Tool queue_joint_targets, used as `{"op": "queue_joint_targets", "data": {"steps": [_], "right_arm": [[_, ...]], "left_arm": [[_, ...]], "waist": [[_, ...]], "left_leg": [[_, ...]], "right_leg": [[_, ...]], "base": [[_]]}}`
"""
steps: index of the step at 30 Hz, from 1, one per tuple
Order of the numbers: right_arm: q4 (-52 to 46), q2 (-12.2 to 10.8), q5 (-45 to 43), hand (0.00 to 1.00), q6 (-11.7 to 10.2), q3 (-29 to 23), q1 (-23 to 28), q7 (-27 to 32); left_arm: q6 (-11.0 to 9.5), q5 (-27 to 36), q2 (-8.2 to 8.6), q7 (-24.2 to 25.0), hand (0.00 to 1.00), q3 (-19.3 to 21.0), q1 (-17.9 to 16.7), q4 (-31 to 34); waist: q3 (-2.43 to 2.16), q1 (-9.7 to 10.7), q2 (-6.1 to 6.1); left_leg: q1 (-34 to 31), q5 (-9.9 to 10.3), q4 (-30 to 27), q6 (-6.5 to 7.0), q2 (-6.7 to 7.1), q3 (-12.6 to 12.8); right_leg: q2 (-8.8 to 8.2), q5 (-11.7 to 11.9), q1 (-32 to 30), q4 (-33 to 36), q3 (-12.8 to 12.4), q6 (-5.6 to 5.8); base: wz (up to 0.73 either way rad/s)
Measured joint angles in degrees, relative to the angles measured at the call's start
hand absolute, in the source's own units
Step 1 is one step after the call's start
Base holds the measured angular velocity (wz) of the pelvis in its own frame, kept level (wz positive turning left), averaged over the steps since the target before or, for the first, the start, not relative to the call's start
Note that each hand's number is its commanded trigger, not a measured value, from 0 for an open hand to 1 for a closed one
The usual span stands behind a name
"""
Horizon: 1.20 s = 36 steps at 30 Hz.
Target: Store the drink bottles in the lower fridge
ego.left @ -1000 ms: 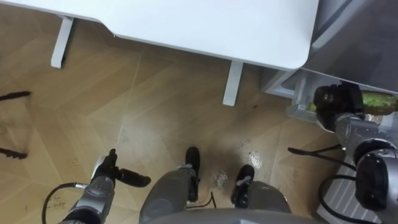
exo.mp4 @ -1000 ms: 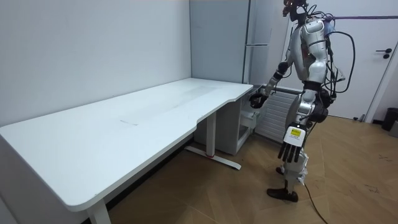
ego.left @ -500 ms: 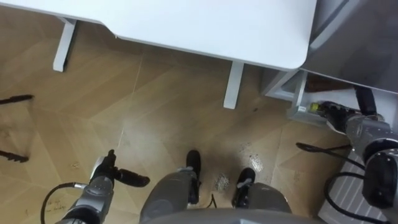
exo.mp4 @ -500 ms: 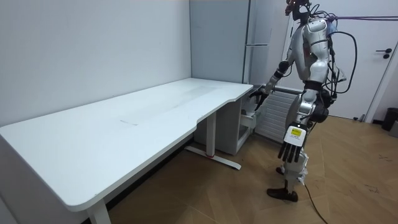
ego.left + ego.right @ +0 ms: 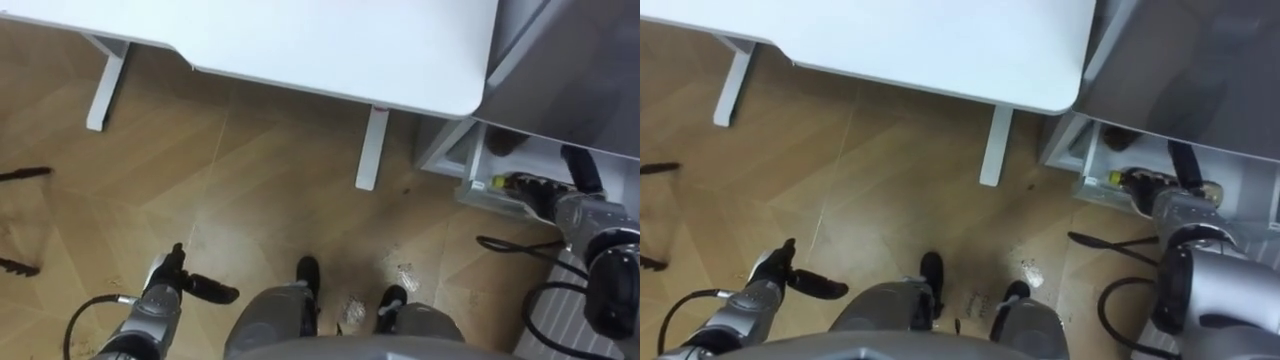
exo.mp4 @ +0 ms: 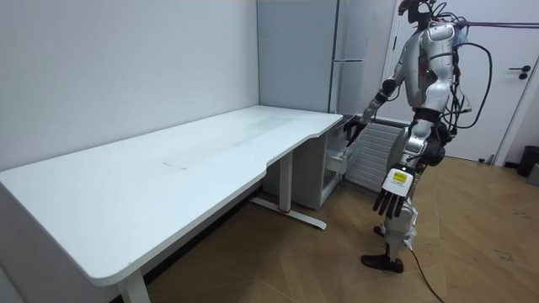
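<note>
A green drink bottle with a yellow cap (image 5: 520, 185) lies on its side in the open lower fridge compartment (image 5: 462, 168), at my right. Deeper in the same compartment sits a dark item (image 5: 505, 144) that I cannot identify. My right hand (image 5: 579, 168) reaches into the compartment over the bottle's middle, fingers straight and open, holding nothing. The bottle's far end shows to the right of that hand. In the room view my right hand (image 6: 352, 130) is stretched toward the fridge (image 6: 295, 59). My left hand (image 5: 172, 283) hangs open and empty at my side, over the floor.
A white table (image 5: 300, 40) fills the top of the view, its leg (image 5: 371, 148) close to the fridge. The grey fridge door (image 5: 575, 70) is above the compartment. Dark cables (image 5: 24, 174) lie on the wooden floor at the left. A white grille (image 5: 556, 322) is at lower right.
My right hand carried the green bottle into the lower fridge compartment, opened and let it go. The bottle now lies there. The view has shifted a little.
</note>
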State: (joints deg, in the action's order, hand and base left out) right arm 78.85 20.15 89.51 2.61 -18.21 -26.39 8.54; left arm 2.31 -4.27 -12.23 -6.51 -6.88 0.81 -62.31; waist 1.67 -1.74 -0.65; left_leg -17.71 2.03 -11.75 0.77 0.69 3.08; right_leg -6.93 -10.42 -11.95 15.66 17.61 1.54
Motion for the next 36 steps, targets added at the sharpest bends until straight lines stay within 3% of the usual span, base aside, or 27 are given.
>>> {"op": "queue_joint_targets", "data": {"steps": [2, 4, 6, 8, 9, 14, 18, 22, 25, 30, 36], "right_arm": [[0.0, 0.0, -0.3, 0.0, -0.1, -0.1, 1.8, -0.9], [0.0, 0.0, -0.3, 0.0, -0.1, -0.1, 3.4, -2.0], [-0.9, 0.0, -0.1, 0.0, -0.1, -0.1, 6.0, -2.4], [-1.0, 0.0, -0.1, 0.0, -0.2, -0.1, 7.1, -2.5], [-1.0, 0.0, -0.2, 0.0, -0.2, -0.5, 7.7, -2.5], [-1.1, 0.0, -2.3, 0.0, -1.6, -1.0, 9.6, -2.5], [-1.2, -0.6, -11.2, 0.0, -2.0, 2.7, 13.5, -3.1], [-1.3, -0.9, -13.9, 0.0, -2.0, 5.0, 17.8, -3.7], [-1.6, -2.7, -19.1, 0.0, -2.3, 5.7, 21.4, -3.8], [-1.1, -5.7, -27.3, 0.0, -2.5, 5.8, 25.9, -4.9], [-1.2, -7.3, -33.8, 0.0, -2.5, 9.2, 28.2, -7.3]], "left_arm": [[0.0, 0.0, -0.12, 0.8, 0.0, 0.1, -0.4, 0.0], [0.1, 0.0, -0.12, 0.9, 0.0, 0.1, -1.0, 0.0], [0.1, 0.0, -0.38, 0.9, 0.0, 0.1, -2.2, 0.5], [0.2, -0.1, -0.72, 1.0, 0.0, 0.7, -3.1, 0.5], [0.2, -0.4, -0.71, 1.0, 0.0, 2.0, -3.7, 0.6], [0.2, -2.0, -0.84, 1.0, 0.0, 3.9, -4.9, 2.1], [0.0, -2.7, -0.87, 1.0, 0.0, 4.5, -5.0, 2.5], [-0.7, -2.8, -0.85, 0.5, 0.0, 4.9, -5.9, 2.7], [-0.8, -3.4, -0.37, 0.3, 0.0, 7.4, -7.2, 2.7], [-2.1, -3.5, 0.2, -0.8, 0.0, 9.8, -9.5, 2.5], [-2.6, -3.5, 0.38, -0.8, 0.0, 10.1, -10.4, 2.5]], "waist": [[-0.4, 0.6, 0.47], [-0.46, 1.2, 0.61], [-1.27, 1.3, 0.78], [-1.35, 1.4, 0.92], [-1.6, 1.6, 0.98], [-1.54, 2.0, 1.01], [-1.54, 1.6, 0.95], [-1.46, 1.6, 1.04], [-1.17, 1.6, 1.54], [-1.17, 2.9, 1.64], [-1.1, 3.4, 1.85]], "left_leg": [[1.1, 0.0, 0.0, -0.01, -0.04, 0.2], [2.4, 0.0, 0.2, 0.0, -0.05, 0.4], [4.0, 0.2, 0.9, 0.17, -0.28, 1.7], [5.3, 0.4, 1.4, 0.19, -0.46, 2.2], [5.8, 0.5, 1.5, 0.09, -0.68, 2.5], [8.6, 0.7, 2.4, -0.12, -0.95, 2.8], [10.0, 1.3, 2.4, -0.39, -1.03, 2.9], [11.1, 1.8, 2.5, -0.48, -1.06, 3.2], [12.8, 2.6, 2.6, -0.77, -1.38, 4.3], [14.7, 3.9, 2.5, -1.0, -1.41, 5.1], [16.9, 5.3, 2.4, -1.02, -1.51, 6.4]], "right_leg": [[0.12, 0.1, 1.5, -0.8, 0.2, 0.01], [0.2, 0.2, 3.1, -1.6, 0.6, 0.05], [0.42, 0.2, 4.1, -2.3, 0.4, 0.15], [0.69, 0.4, 5.2, -2.7, -0.2, 0.17], [0.96, 0.6, 5.6, -3.2, -0.5, 0.05], [1.36, 1.0, 8.2, -4.2, -0.8, -0.08], [1.6, 1.0, 9.8, -5.1, -0.9, -0.03], [1.71, 0.9, 11.1, -5.9, -1.4, 0.02], [2.02, 0.9, 12.7, -6.3, -2.1, 0.12], [2.11, 0.4, 14.5, -7.0, -3.4, 0.36], [2.1, 0.2, 16.1, -7.2, -4.9, 0.61]], "base": [[0.05], [0.04], [-0.1], [-0.17], [-0.17], [-0.07], [-0.03], [-0.05], [-0.16], [-0.11], [-0.14]]}}
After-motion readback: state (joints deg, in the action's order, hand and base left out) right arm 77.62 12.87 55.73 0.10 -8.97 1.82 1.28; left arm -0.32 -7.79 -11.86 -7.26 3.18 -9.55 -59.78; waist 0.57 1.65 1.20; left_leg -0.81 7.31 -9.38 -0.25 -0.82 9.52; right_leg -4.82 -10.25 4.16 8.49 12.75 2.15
